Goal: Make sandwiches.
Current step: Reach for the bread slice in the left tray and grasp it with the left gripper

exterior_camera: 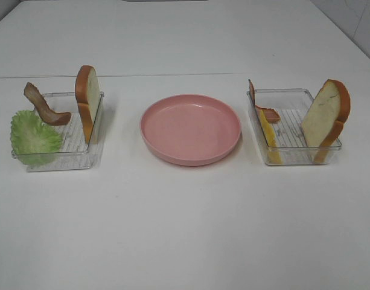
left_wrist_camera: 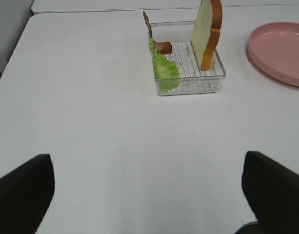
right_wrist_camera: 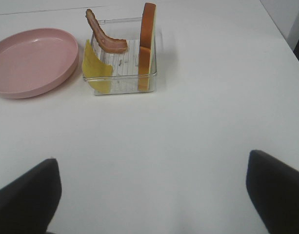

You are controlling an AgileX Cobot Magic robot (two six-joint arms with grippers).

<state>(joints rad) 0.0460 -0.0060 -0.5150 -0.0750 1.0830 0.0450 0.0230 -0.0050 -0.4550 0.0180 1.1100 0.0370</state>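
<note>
Hanging toward the near edge of the table (exterior_camera: 185,241), the left gripper (left_wrist_camera: 148,195) and right gripper (right_wrist_camera: 151,195) both gaped wide, holding nothing; a bread slice (exterior_camera: 88,96) stood upright in the left tray (exterior_camera: 64,162).

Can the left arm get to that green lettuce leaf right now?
Probably yes. The left end effector is open, and only bare table lies between it and the lettuce leaf leaning at the edge of its clear tray.

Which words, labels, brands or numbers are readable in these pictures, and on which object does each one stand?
None: no text, label or number shows on the pink plate, the left tray, the right tray, the left bread slice, the right bread slice or the white table in any view.
</note>
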